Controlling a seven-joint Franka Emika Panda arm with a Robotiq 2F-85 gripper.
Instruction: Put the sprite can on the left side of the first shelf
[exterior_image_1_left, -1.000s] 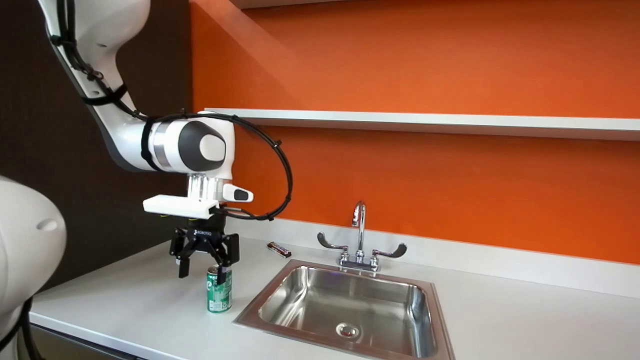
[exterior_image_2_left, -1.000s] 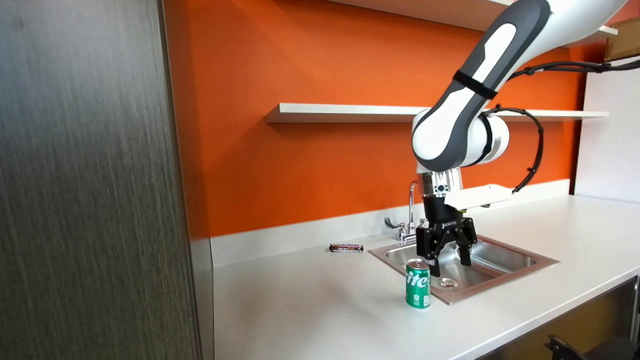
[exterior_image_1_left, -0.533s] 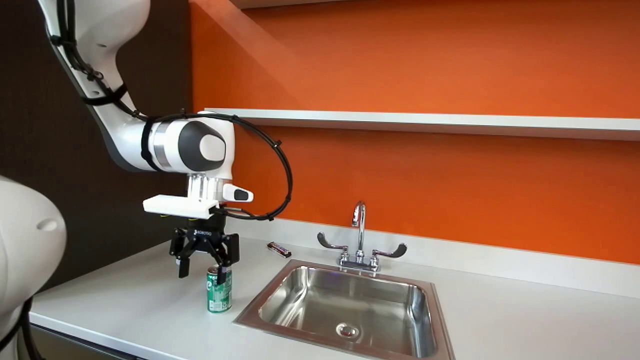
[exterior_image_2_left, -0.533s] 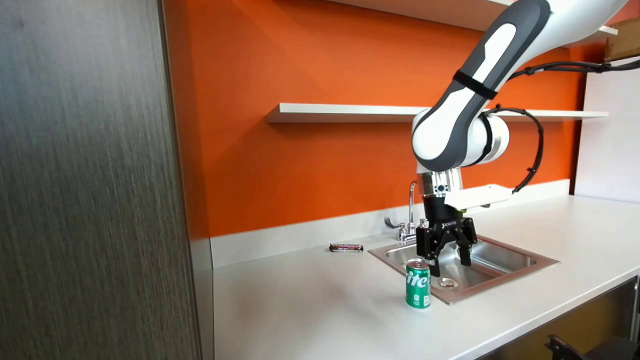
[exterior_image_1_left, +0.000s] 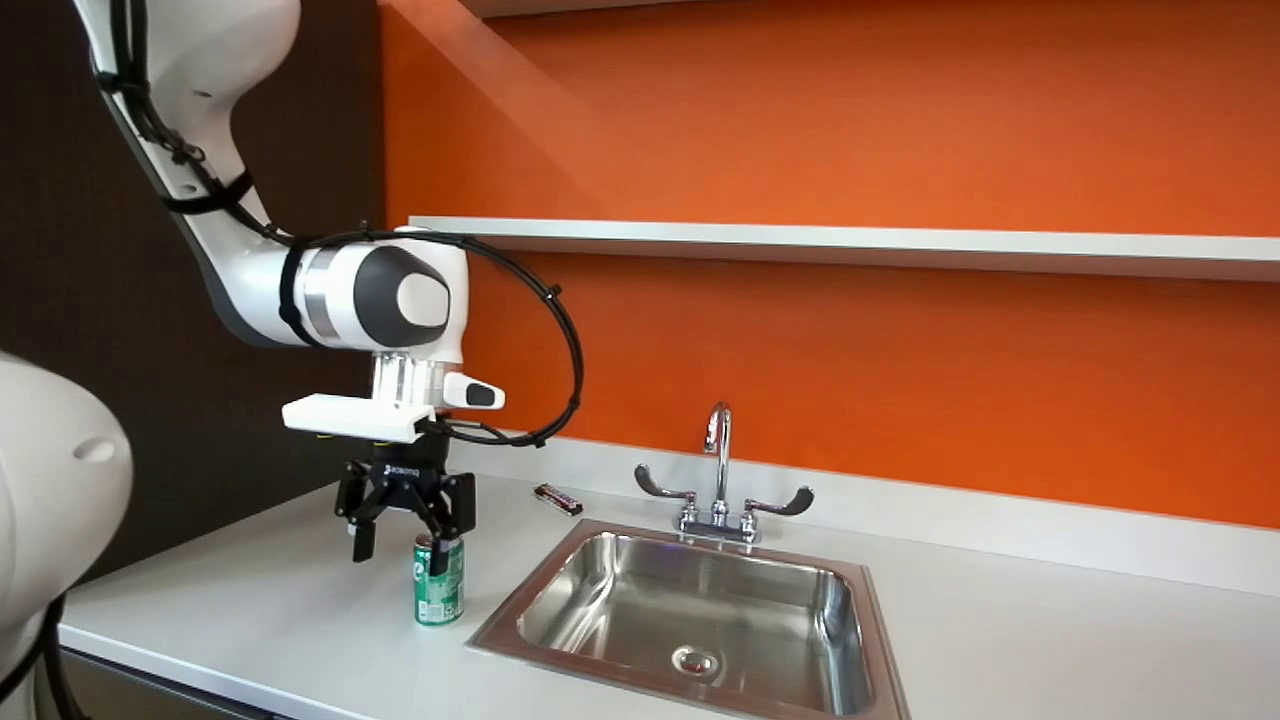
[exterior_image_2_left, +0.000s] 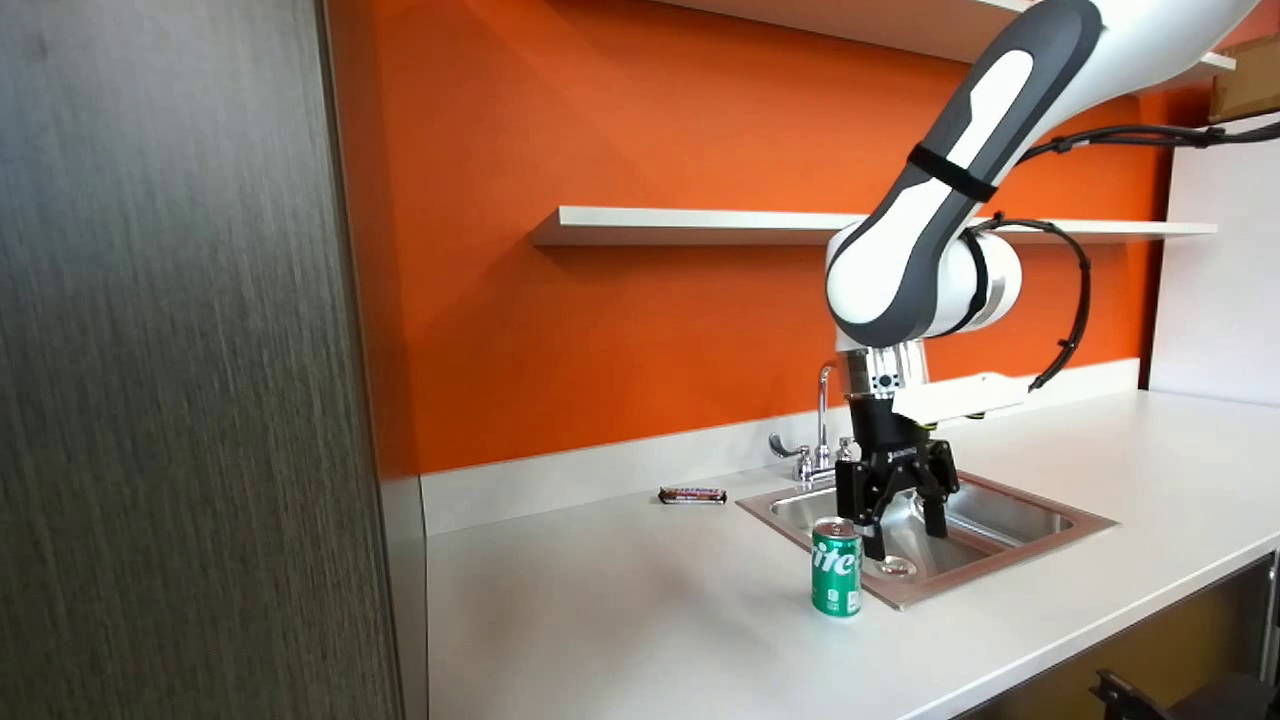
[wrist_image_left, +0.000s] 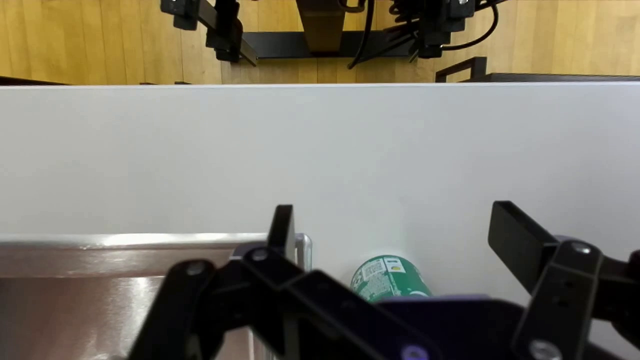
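The sprite can is green and stands upright on the white counter, left of the sink in an exterior view. It also shows in an exterior view and in the wrist view, partly hidden behind the gripper's body. My gripper points down, open and empty, fingertips near the height of the can's top. In an exterior view one finger overlaps the can; in an exterior view the can stands in front of the gripper. In the wrist view the can stands between the spread fingers. The first shelf is long and white.
A steel sink is set in the counter beside the can, with a faucet behind it. A wrapped candy bar lies near the back wall. A dark cabinet side bounds the counter. A higher shelf hangs above.
My gripper has moved slightly down, with a very small sideways shift, in the last half second. The can has not moved. The fingers stay open.
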